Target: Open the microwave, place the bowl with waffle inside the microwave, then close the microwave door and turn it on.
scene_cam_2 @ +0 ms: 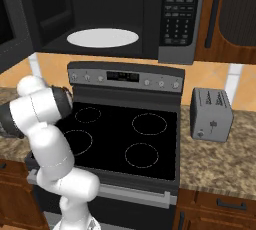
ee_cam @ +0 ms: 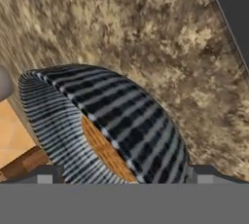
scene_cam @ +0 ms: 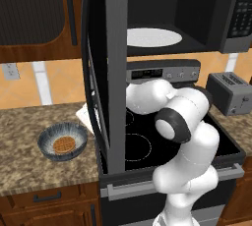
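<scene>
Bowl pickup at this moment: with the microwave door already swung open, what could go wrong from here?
1. The bowl sits close under the open end effector, seen tilted in the hand view; a grip on its rim might tip it and spill the waffle.
2. The open microwave door hangs between the bowl on the counter and the stove, so the carry to the microwave may clip the door.
</scene>
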{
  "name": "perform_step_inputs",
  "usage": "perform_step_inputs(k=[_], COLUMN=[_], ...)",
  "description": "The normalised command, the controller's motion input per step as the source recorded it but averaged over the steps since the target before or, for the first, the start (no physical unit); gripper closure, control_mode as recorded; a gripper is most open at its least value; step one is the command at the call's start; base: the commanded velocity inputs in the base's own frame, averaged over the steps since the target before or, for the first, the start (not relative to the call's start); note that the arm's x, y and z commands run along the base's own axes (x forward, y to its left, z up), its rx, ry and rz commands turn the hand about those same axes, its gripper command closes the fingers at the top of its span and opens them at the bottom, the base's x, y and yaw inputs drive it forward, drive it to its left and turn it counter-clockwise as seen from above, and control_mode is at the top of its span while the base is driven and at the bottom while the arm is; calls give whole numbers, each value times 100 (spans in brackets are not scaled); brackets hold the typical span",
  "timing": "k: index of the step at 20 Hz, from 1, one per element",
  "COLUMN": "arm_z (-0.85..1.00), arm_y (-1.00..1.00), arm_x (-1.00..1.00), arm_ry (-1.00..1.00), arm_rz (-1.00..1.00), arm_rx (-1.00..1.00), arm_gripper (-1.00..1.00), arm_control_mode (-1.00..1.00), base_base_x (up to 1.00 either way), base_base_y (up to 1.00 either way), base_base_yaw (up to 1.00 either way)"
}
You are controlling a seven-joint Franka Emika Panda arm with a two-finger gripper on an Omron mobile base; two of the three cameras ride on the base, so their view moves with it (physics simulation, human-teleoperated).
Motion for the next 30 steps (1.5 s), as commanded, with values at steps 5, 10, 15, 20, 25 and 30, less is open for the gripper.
perform_step_inputs(k=[5, 10, 15, 20, 25, 30], arm_z=[-67, -53, -31, -8, 50, 66], arm_y=[34, 32, 29, -4, -81, -100], arm_x=[3, 4, -21, -77, -70, -68], arm_ry=[0, 0, 0, -12, -31, -22], arm_rz=[9, 8, 4, 0, 0, 5], arm_rx=[-7, -6, -2, 0, 0, -16], arm_gripper=[-100, 100, 100, 100, 100, 100], arm_control_mode=[-100, -100, -100, -100, -100, -100], base_base_x=[0, 0, 0, 0, 0, 0], base_base_y=[0, 0, 0, 0, 0, 0], base_base_yaw=[0, 0, 0, 0, 0, 0])
